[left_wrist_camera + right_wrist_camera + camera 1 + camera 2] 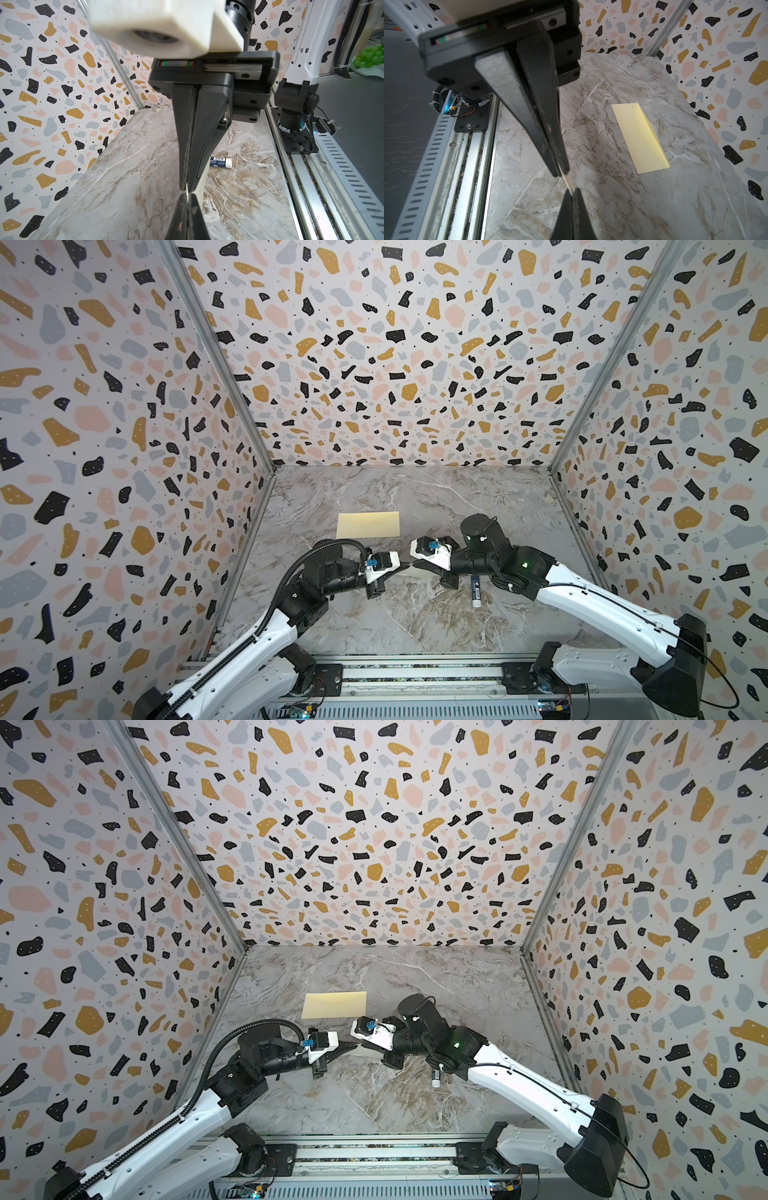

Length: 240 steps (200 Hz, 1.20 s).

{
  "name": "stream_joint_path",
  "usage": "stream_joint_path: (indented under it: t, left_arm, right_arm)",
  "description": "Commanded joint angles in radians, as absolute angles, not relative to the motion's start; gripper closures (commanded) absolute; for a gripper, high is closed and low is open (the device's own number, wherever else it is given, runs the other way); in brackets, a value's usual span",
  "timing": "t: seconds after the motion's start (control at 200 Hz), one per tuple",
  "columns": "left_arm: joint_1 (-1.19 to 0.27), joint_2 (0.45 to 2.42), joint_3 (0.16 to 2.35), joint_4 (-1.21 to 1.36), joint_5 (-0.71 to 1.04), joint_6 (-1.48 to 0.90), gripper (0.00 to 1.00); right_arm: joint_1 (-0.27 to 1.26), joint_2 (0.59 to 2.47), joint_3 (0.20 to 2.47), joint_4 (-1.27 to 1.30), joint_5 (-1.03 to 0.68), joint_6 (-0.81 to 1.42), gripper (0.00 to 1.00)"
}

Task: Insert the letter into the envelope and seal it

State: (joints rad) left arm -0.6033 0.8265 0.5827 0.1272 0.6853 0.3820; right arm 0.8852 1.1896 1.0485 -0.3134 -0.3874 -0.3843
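The pale yellow envelope point(368, 524) point(334, 1004) lies flat on the marble table, beyond both grippers; in the right wrist view the envelope point(640, 137) shows a folded long edge. The letter point(202, 180) point(568, 180) shows edge-on in the right wrist view, as a thin pale strip hanging above the table between the two sets of fingertips. My left gripper point(401, 566) point(187, 195) is shut on one edge of it. Tip to tip with it, my right gripper point(411, 563) point(573, 192) is shut on the same edge. The letter's face is partly hidden.
A glue stick point(476, 593) point(436, 1077) point(221, 162) with a white cap lies on the table under the right arm. Terrazzo-patterned walls point(124, 489) close three sides. A metal rail point(415, 672) runs along the front edge.
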Motion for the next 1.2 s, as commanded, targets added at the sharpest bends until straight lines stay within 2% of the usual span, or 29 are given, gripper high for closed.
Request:
stream_joint_path:
  t: [0.0, 0.375, 0.415, 0.531, 0.616, 0.801, 1.006, 1.196]
  left_arm:
    - [-0.604, 0.795, 0.574, 0.158, 0.692, 0.394, 1.00]
    - [-0.604, 0.796, 0.571, 0.158, 0.702, 0.397, 1.00]
    - [-0.604, 0.798, 0.572, 0.157, 0.704, 0.397, 0.88]
    - [-0.604, 0.809, 0.577, 0.145, 0.713, 0.402, 0.63]
    - [-0.604, 0.815, 0.581, 0.140, 0.716, 0.403, 0.55]
    - [-0.604, 0.818, 0.582, 0.139, 0.704, 0.405, 0.46]
    - [-0.604, 0.824, 0.583, 0.133, 0.699, 0.404, 0.44]
    - [-0.604, 0.840, 0.590, 0.120, 0.712, 0.401, 0.58]
  right_arm:
    - [0.850, 1.163, 1.028, -0.377, -0.327, -0.388, 0.97]
    - [0.844, 1.141, 1.023, -0.374, -0.376, -0.417, 1.00]
    - [0.844, 1.140, 1.025, -0.372, -0.384, -0.421, 1.00]
    - [0.845, 1.134, 1.035, -0.371, -0.406, -0.428, 1.00]
    - [0.846, 1.136, 1.046, -0.374, -0.421, -0.432, 1.00]
    - [0.862, 1.140, 1.070, -0.390, -0.438, -0.441, 1.00]
    - [0.889, 1.140, 1.086, -0.387, -0.437, -0.443, 1.00]
    - [0.900, 1.140, 1.100, -0.376, -0.433, -0.445, 1.00]
